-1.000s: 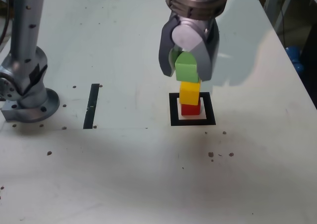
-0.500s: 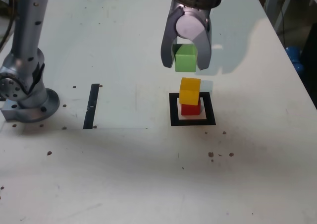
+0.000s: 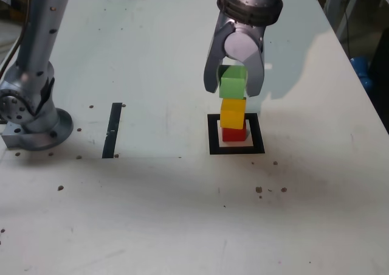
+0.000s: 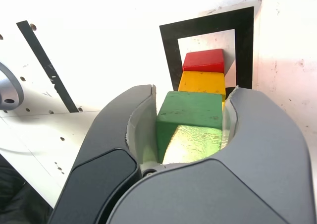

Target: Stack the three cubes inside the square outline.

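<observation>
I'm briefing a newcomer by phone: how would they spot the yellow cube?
On the white table, find the black square outline. The red cube sits inside it, with the yellow cube directly on top. It's the only yellow one, between red below and green above.

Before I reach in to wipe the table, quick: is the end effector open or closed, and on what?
End effector: closed, holding the green cube.

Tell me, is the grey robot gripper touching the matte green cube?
Touching: the wrist view shows the gripper closed on the green cube, pads against opposite sides.
</observation>
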Controlling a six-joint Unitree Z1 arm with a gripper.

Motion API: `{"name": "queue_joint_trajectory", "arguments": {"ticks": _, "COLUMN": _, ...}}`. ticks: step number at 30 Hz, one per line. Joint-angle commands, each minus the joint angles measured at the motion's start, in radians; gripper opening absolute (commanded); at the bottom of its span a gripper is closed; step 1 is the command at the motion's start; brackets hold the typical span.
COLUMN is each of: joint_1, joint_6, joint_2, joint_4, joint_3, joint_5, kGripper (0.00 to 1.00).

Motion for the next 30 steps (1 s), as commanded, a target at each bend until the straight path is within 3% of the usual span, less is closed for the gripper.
{"name": "queue_joint_trajectory", "arguments": {"ticks": 1, "joint_1": 0.002, "joint_6": 0.002, "joint_2": 0.015, "joint_4": 0.0, "joint_3": -0.001, "joint_5": -0.001, "kGripper": 0.32}}
{"name": "queue_joint_trajectory", "arguments": {"ticks": 10, "joint_1": 0.002, "joint_6": 0.002, "joint_2": 0.024, "joint_4": -0.011, "joint_3": 0.002, "joint_5": 0.002, "kGripper": 0.35}}
{"name": "queue_joint_trajectory", "arguments": {"ticks": 12, "joint_1": 0.002, "joint_6": 0.005, "joint_2": 0.024, "joint_4": -0.012, "joint_3": 0.003, "joint_5": 0.002, "kGripper": 0.5}}
{"name": "queue_joint_trajectory", "arguments": {"ticks": 16, "joint_1": 0.002, "joint_6": 0.011, "joint_2": 0.024, "joint_4": -0.012, "joint_3": 0.008, "joint_5": 0.003, "kGripper": 0.9}}
{"name": "queue_joint_trajectory", "arguments": {"ticks": 18, "joint_1": 0.002, "joint_6": 0.012, "joint_2": 0.023, "joint_4": -0.012, "joint_3": 0.009, "joint_5": 0.002, "kGripper": 0.99}}
{"name": "queue_joint_trajectory", "arguments": {"ticks": 30, "joint_1": 0.002, "joint_6": 0.01, "joint_2": -0.028, "joint_4": -0.004, "joint_3": 0.026, "joint_5": 0.019, "kGripper": 1.0}}
